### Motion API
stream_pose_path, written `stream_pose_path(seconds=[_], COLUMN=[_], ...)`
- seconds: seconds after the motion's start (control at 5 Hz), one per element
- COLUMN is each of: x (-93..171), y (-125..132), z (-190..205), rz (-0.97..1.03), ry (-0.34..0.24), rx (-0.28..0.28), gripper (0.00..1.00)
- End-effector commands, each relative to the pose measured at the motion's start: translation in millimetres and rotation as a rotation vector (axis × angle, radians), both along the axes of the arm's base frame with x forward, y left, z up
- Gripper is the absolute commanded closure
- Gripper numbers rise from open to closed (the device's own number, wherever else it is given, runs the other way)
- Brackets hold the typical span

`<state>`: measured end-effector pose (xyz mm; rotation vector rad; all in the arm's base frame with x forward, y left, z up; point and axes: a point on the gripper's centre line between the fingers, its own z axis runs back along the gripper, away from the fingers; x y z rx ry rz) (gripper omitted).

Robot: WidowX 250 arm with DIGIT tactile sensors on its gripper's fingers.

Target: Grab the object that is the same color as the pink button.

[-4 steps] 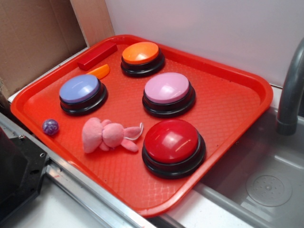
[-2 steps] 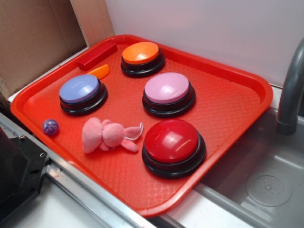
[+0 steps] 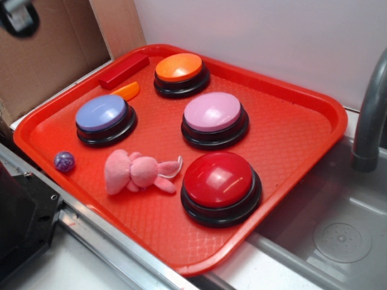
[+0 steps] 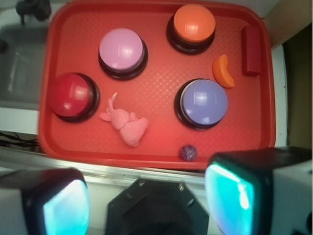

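Note:
The object, a small pink plush animal (image 3: 136, 172) with a thin white loop, lies on the red tray (image 3: 290, 133) between the lavender-blue button (image 3: 101, 115) and the red button (image 3: 219, 181). The pink button (image 3: 213, 113) stands behind it. In the wrist view the plush (image 4: 126, 122) lies below the pink button (image 4: 122, 49). My gripper (image 4: 149, 198) is open, high above the tray's near edge. Its two cyan pads (image 4: 66, 205) stand far apart with nothing between them. In the exterior view only a dark part of the arm (image 3: 18, 15) shows at the top left corner.
Also on the tray are an orange button (image 3: 179, 68), a red block (image 3: 124, 70), an orange slice (image 3: 127, 90) and a small purple ball (image 3: 64, 161). A sink (image 3: 338, 235) and grey faucet (image 3: 369, 121) are at the right. Cardboard (image 3: 48, 60) stands at the left.
A dark part of the arm has come into the exterior view's top left corner. Nothing on the tray has moved.

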<state>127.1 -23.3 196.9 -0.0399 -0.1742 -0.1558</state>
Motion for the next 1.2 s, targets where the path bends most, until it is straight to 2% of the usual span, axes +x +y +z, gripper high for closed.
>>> stream_pose_path(seconds=[0.0, 0.2, 0.4, 1.0], x=[12, 20, 30, 37], y=[-18, -31, -41, -37], z=[-62, -103, -135, -182], rz=[-0.164, -0.209, -0.255, -0.283], ry=[-0.120, -0.118, -0.093, -0.059], rx=[-0.028, 0.009, 0.011, 0.084], gripper=[0.00, 0.00, 0.00, 0.00])
